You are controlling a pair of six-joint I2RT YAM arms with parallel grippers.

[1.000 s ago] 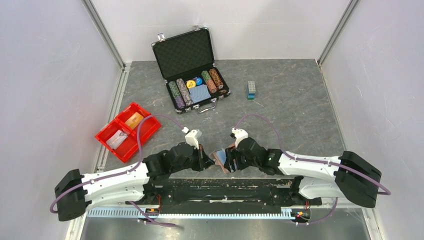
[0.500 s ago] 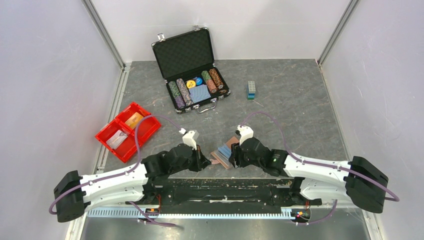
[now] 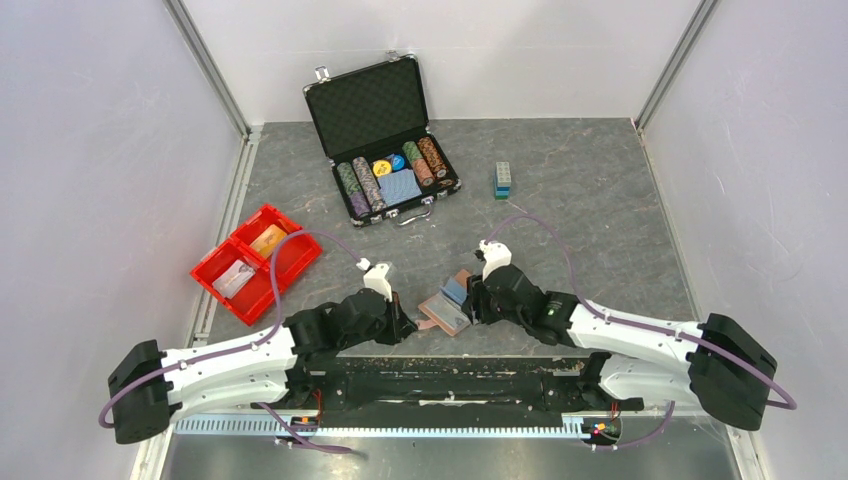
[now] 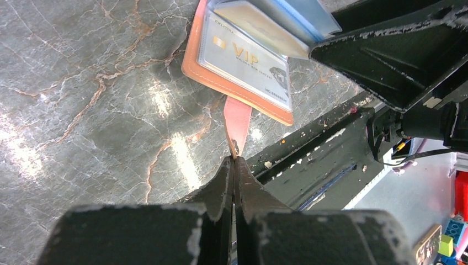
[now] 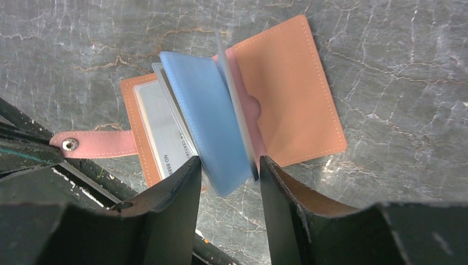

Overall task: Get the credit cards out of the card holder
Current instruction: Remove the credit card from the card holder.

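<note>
The brown card holder (image 3: pixel 447 306) lies open on the table between my grippers. In the left wrist view my left gripper (image 4: pixel 234 159) is shut on its pink closing tab (image 4: pixel 238 118); a pale VIP credit card (image 4: pixel 243 58) sits in the near panel. In the right wrist view my right gripper (image 5: pixel 229 171) is open, its fingertips either side of the light-blue inner sleeves (image 5: pixel 212 121), which stand up, blurred. The orange-brown right panel (image 5: pixel 292 88) lies flat. A pale card (image 5: pixel 157 132) shows in the left panel. No card is out of the holder.
A red bin (image 3: pixel 256 263) with small items stands at the left. An open black poker-chip case (image 3: pixel 385 150) stands at the back. A small blue-green block (image 3: pixel 503 180) lies at the back right. The arms' black base rail runs just in front of the holder.
The holder has gone from raised between the grippers to lying opened flat. My right gripper has moved toward the back of the table and slightly right. My left gripper has shifted slightly left, still on the tab.
</note>
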